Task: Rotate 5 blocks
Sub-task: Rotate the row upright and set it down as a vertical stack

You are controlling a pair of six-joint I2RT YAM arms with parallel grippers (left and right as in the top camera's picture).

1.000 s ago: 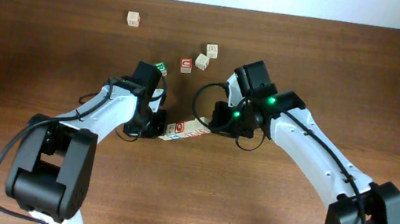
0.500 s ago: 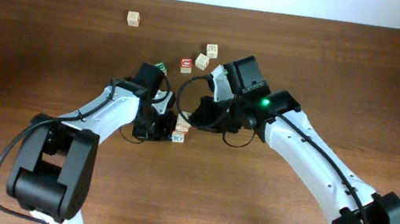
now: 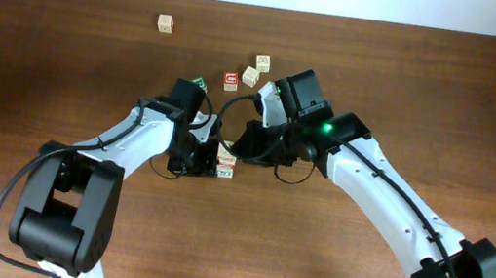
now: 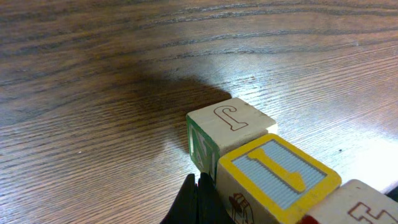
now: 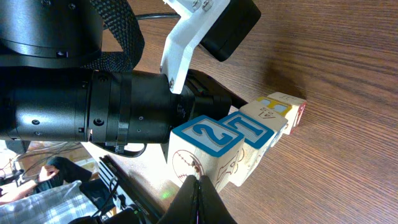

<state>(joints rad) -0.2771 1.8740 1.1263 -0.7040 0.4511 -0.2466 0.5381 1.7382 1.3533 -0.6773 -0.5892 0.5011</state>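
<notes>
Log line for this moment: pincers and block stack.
left pincer: shut, tip against stack | right pincer: shut, tip against stack | stack of light-wood alphabet cubes: on brown wooden table, between both pincers

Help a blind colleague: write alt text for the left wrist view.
Three light-wood alphabet cubes show in a stack on a dark wooden table: the end cube shows an outlined J, the next cube a yellow-framed blue face. The shut left gripper sits beside them.
</notes>
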